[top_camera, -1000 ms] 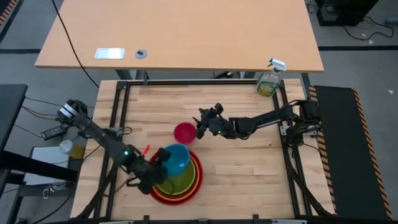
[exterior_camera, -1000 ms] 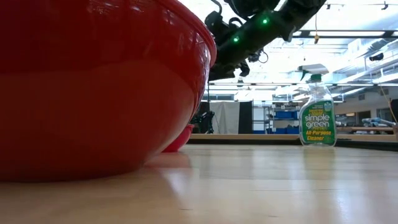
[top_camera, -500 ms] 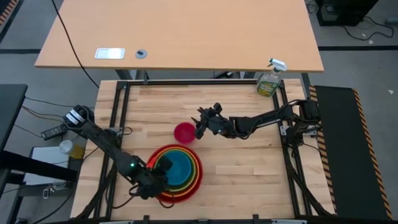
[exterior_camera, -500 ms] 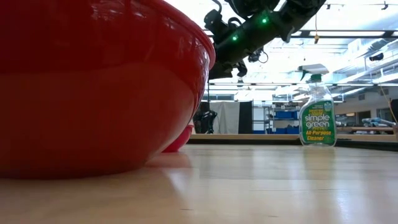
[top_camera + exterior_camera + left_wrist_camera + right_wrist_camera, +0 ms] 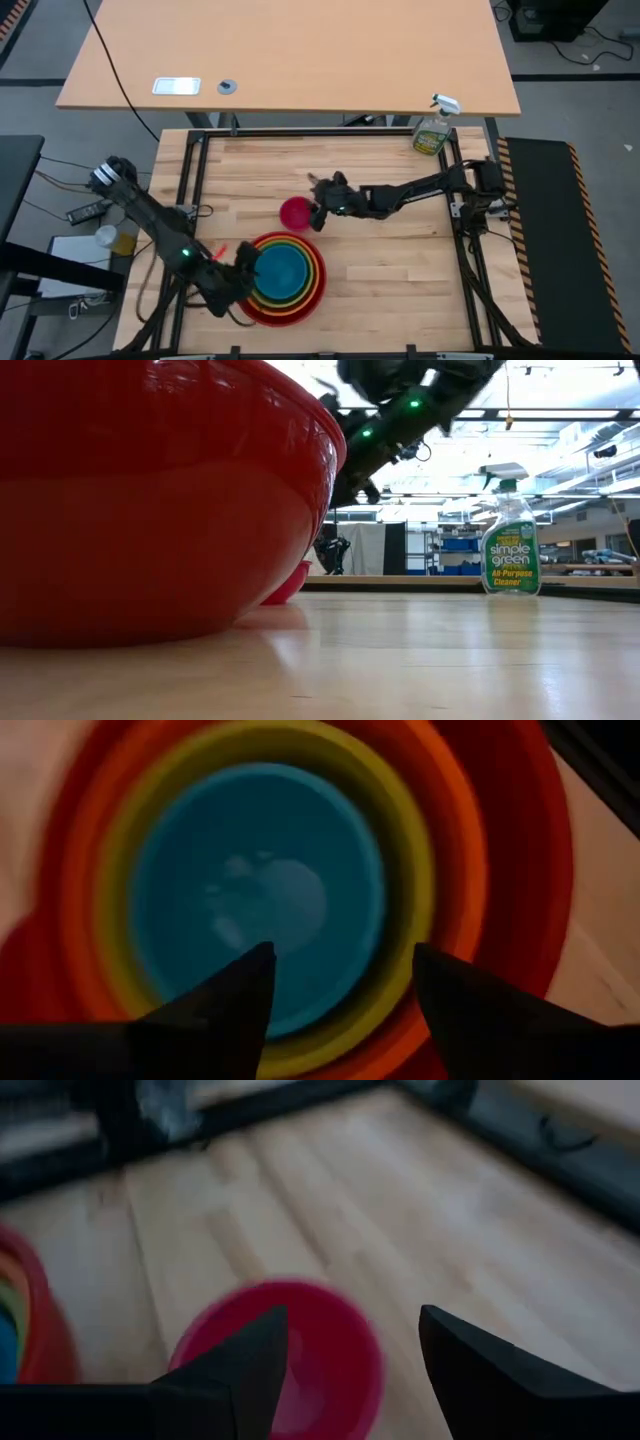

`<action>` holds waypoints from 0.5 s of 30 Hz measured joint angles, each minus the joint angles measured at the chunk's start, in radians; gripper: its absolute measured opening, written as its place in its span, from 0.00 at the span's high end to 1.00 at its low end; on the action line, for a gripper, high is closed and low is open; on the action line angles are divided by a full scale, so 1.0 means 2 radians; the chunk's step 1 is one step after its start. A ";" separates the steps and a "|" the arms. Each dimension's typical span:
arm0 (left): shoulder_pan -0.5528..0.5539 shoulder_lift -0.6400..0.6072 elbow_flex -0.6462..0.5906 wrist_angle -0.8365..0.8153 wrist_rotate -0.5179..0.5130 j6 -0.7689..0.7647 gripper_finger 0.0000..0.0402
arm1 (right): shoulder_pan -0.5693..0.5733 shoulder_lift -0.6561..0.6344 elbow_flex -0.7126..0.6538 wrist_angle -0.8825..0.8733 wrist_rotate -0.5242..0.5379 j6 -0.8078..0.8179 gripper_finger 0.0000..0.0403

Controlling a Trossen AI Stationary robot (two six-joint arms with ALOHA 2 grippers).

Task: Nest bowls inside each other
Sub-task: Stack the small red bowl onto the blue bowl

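Four bowls sit nested near the table's front: red [image 5: 312,292] outermost, then orange, lime green, and blue [image 5: 280,273] innermost. The red bowl [image 5: 150,500] fills the left half of the low view. My left gripper [image 5: 246,268] hangs open over the stack's left rim; in its wrist view the fingers [image 5: 343,960] frame the blue bowl [image 5: 250,890] and touch nothing. The small pink bowl [image 5: 295,212] stands alone on the wood just beyond the stack. My right gripper [image 5: 318,207] is open, tipped down just above the pink bowl's [image 5: 310,1355] right rim.
A green spray bottle [image 5: 432,132] stands at the far right corner, also in the low view [image 5: 510,550]. A black frame rail [image 5: 190,180] borders the table. Bare wood [image 5: 400,270] lies to the right of the stack.
My left gripper held the blue bowl tilted over the stack, then opened and let go; the bowl has dropped level into the green one. The gripper has drawn back toward the table's left edge. My right gripper has tipped down toward the pink bowl.
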 joint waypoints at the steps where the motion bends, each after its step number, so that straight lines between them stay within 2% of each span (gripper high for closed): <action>1: -0.002 -0.017 -0.009 0.000 -0.009 -0.007 0.41 | 0.000 0.011 0.018 -0.020 -0.008 -0.002 0.42; 3: -0.002 -0.055 -0.030 -0.002 -0.020 -0.022 0.42 | 0.000 0.032 0.059 -0.066 -0.023 -0.013 0.42; 8: -0.003 -0.146 -0.080 0.023 -0.035 -0.059 0.45 | -0.015 0.103 0.188 -0.182 -0.110 -0.029 0.42; 15: -0.005 -0.235 -0.106 0.024 -0.070 -0.123 0.49 | -0.022 0.214 0.365 -0.387 -0.129 -0.057 0.42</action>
